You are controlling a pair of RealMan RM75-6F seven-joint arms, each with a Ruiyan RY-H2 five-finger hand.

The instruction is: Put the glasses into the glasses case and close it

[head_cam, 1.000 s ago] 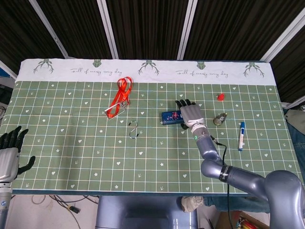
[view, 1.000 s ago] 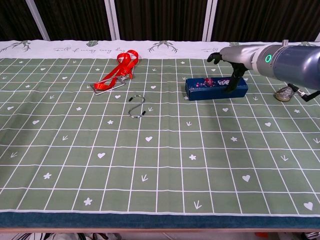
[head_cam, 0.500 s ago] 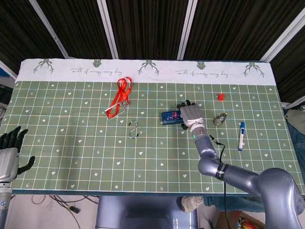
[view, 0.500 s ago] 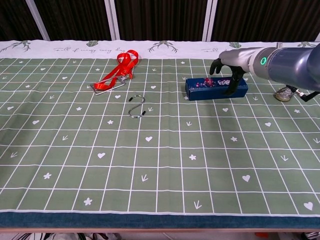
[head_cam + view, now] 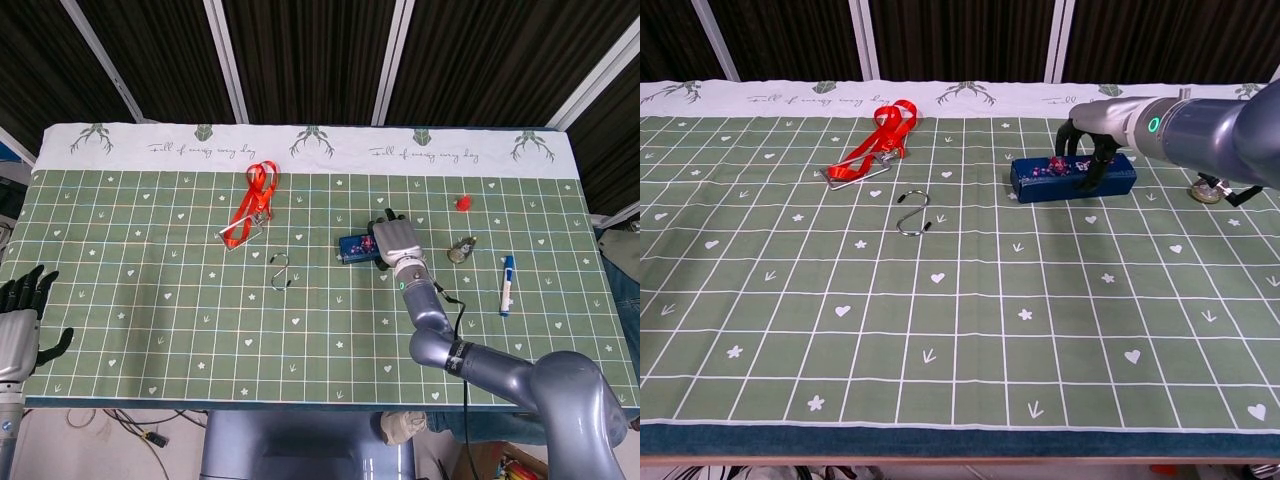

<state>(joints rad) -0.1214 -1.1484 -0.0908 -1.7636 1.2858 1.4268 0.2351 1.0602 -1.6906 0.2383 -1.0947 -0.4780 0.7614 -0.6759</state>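
Green checked table (image 5: pixel 150 330) with little hearts, dark slats behind. Blue glasses case (image 5: pixel 355 246) a bit right of the middle in the head view, upper right in the chest view. Lying flat, long side running left to right across the frame, lid looking closed. No glasses to be seen anywhere on the cloth; maybe inside already, cannot tell.

Right hand (image 5: pixel 393 240) right on top of the case's right end, arm reaching in from the lower right. In the chest view, fingers (image 5: pixel 1071 135) curled down over the far side and thumb on the near side, so seemingly clamped around the case. Much nearer than the other one.

Left hand (image 5: pixel 20 320) far off at the lower left edge, fingers spread, holding nothing.

Red lanyard (image 5: pixel 252 205) and metal hook (image 5: pixel 282 272) to the left of the case, well apart from it. Pen (image 5: pixel 508 283) off to the right.

Likely next: press or check the lid with the hand already there.
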